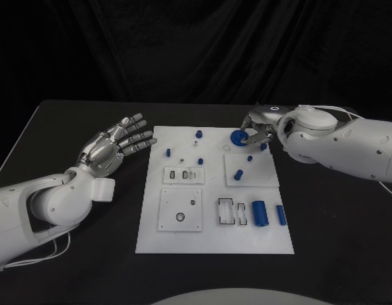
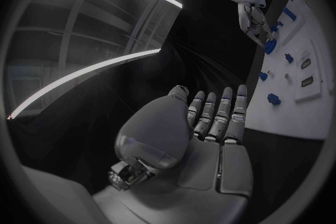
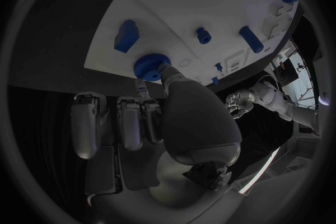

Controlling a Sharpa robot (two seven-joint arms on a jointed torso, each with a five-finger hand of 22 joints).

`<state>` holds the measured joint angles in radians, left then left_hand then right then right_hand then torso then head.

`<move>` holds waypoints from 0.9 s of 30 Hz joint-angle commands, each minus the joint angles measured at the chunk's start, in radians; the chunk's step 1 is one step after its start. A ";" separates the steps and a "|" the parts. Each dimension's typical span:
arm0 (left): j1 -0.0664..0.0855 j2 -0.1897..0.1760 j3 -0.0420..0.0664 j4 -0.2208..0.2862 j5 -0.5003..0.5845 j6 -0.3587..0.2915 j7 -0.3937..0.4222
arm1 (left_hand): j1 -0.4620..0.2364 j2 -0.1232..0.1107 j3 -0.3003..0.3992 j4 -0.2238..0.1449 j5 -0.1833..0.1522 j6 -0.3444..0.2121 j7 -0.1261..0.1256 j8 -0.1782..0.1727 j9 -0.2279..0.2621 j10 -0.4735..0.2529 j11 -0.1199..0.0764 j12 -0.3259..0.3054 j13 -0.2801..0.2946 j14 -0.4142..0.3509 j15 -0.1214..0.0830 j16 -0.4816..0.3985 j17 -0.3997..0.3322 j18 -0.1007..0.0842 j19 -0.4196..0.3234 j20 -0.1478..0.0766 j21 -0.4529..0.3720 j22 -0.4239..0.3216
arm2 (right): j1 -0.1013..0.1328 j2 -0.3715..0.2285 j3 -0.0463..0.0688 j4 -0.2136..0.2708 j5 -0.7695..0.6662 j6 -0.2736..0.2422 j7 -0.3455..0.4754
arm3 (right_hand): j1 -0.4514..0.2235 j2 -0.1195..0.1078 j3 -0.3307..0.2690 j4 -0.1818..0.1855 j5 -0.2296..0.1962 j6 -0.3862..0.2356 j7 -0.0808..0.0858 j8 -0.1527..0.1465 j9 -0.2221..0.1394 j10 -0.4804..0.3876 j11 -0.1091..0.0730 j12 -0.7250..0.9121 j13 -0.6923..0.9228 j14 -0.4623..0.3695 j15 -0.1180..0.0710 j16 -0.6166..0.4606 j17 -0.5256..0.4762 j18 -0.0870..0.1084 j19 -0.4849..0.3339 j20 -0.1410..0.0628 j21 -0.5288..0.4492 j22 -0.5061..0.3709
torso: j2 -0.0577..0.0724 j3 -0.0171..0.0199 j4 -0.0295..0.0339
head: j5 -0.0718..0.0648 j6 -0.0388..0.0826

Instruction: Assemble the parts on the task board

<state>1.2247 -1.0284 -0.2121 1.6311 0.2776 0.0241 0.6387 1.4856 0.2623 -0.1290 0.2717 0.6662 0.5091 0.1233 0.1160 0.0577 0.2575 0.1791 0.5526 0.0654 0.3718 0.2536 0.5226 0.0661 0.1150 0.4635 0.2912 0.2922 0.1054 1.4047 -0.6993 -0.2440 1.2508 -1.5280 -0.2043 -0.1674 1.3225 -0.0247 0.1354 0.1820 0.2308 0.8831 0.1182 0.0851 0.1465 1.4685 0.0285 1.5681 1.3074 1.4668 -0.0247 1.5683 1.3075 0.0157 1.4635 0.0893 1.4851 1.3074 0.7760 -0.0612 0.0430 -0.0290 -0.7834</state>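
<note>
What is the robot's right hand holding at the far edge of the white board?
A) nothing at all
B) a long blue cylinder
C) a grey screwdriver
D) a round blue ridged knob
D: the right hand's fingers pinch a round blue ridged knob at the white plastic board's far edge.

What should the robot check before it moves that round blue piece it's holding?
1. Right robot hand pinches the round blue part: ok.
2. Part's seating on the task board: cannot tell.
3. Left robot hand open, beside the board, not touching it: ok.
4. Small blue part near the round one, apart from the fingers: ok.
5. Long blue parts lying at the board's near end, away from the hand: ok.
</note>
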 commanded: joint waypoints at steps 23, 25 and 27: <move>-0.005 -0.004 0.001 -0.006 0.004 0.020 -0.013 | 0.011 0.001 0.014 0.002 0.004 -0.002 0.009 0.000 0.000 -0.002 0.006 0.006 0.001 -0.002 0.009 0.007 0.000 -0.018 -0.009 -0.003 0.004 -0.002 | -0.007 -0.039 -0.002 0.057 -0.003 -0.092 0.030 | 0.005 -0.009 0.094 -0.079 0.356 0.157 -0.033 0.079 0.130 0.102 -0.023 0.003 0.263 0.104 -0.020 0.002 0.263 0.011 0.032 -0.021 0.003 0.221 | 0.000 0.0000 -0.0012 | 0.010 0.002; -0.005 -0.005 0.001 -0.007 0.004 0.019 -0.014 | 0.011 0.001 0.014 0.002 0.004 -0.002 0.009 0.000 0.000 -0.002 0.006 0.006 0.001 -0.002 0.009 0.007 0.000 -0.018 -0.009 -0.003 0.004 -0.002 | -0.003 -0.045 -0.002 0.068 -0.003 -0.100 0.030 | 0.003 -0.010 0.097 -0.079 0.363 0.155 -0.032 0.078 0.133 0.102 -0.023 0.003 0.263 0.104 -0.020 0.002 0.263 0.011 0.033 -0.021 0.004 0.222 | 0.000 -0.0001 -0.0011 | 0.010 0.002; -0.006 -0.005 0.001 -0.007 0.004 0.019 -0.014 | 0.011 0.001 0.014 0.002 0.004 -0.002 0.009 0.000 0.000 -0.002 0.006 0.006 0.001 -0.002 0.009 0.007 0.000 -0.018 -0.009 -0.003 0.004 -0.002 | 0.003 -0.051 -0.002 0.082 -0.003 -0.109 0.031 | 0.001 -0.010 0.100 -0.080 0.367 0.152 -0.031 0.077 0.134 0.102 -0.023 0.003 0.263 0.104 -0.020 0.002 0.263 0.011 0.034 -0.021 0.005 0.222 | 0.000 0.0002 -0.0002 | 0.010 0.002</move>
<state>1.2208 -1.0338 -0.2121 1.6228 0.2777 0.0311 0.6194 1.4856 0.2623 -0.1207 0.2716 0.6662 0.5054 0.1270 0.1160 0.0577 0.2575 0.1791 0.5526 0.0654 0.3681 0.2573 0.5263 0.0661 0.1152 0.4598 0.2874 0.2922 0.1055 1.4022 -0.7482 -0.2469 1.3241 -1.5280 -0.2675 -0.1451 1.3356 -0.0384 0.2308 0.1032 0.5926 0.9792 0.1379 0.1324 0.0286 1.4669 0.0125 1.5681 1.3081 1.4659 -0.0401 1.5683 1.3074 0.0158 1.4654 0.0768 1.4871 1.3073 0.7761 -0.0612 0.0422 -0.0191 -0.7811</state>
